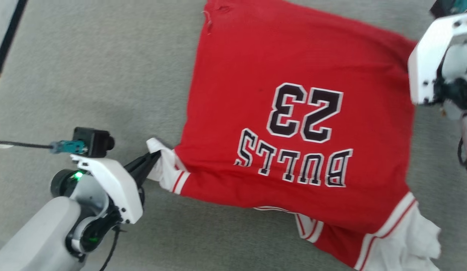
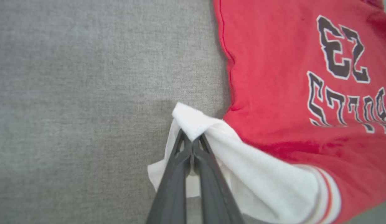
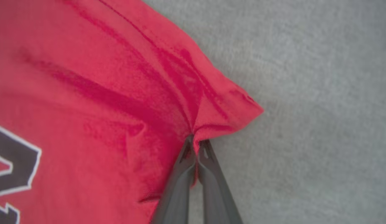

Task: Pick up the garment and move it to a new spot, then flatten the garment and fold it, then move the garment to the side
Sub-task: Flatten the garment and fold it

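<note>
The garment (image 1: 293, 67), a red jersey with black "BULLS" and "23" lettering reading upside down, lies spread on the grey cloth surface. My left gripper (image 1: 152, 159) is shut on its white sleeve (image 2: 236, 161) at the jersey's left corner, and the wrist view shows the fabric draped over the closed fingertips (image 2: 188, 144). My right gripper (image 3: 196, 144) is shut on the red hem corner (image 3: 224, 115) of the garment, with folds radiating from the pinch. In the head view the right arm's white wrist housing (image 1: 433, 56) sits at the jersey's upper right edge, fingers hidden.
Grey fabric surface (image 1: 86, 75) extends to the left of the jersey. The other white sleeve (image 1: 406, 244) lies bunched at the lower right. A dark-edged border (image 1: 7, 37) runs along the top left corner.
</note>
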Motion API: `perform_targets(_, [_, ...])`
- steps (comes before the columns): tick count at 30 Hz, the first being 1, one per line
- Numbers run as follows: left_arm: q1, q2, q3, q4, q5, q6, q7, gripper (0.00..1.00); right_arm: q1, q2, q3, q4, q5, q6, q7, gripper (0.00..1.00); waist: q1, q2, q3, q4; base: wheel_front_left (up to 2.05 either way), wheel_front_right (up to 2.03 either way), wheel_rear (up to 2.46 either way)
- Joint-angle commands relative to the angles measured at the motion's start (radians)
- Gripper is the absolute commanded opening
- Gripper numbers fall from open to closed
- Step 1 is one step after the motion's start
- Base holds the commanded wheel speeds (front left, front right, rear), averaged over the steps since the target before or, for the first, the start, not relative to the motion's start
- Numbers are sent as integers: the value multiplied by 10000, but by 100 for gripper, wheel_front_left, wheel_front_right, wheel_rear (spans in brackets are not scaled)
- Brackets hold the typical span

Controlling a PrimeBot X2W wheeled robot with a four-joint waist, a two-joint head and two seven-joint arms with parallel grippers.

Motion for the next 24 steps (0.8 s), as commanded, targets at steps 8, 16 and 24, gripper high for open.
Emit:
perform_targets(8, [806, 723, 415, -742, -305, 588, -14, 0, 2263, -990, 850, -3423, 2166, 1, 1361, 0, 0, 0, -638, -1210, 0, 0, 0])
perform_targets(16, [1266, 1124, 626, -1338, -499, 995, 68, 0, 5009, -1132, -143, -6845, 3161, 1, 3003, 0, 0, 0, -839, -1764, 0, 0, 0])
perform_targets(24, [1216, 1125, 598, -1585, -488, 1090, 120, 0, 7550, -536, -1173, -8883, 2774, 1, 3684, 0, 0, 0, -750, -1806, 0, 0, 0])
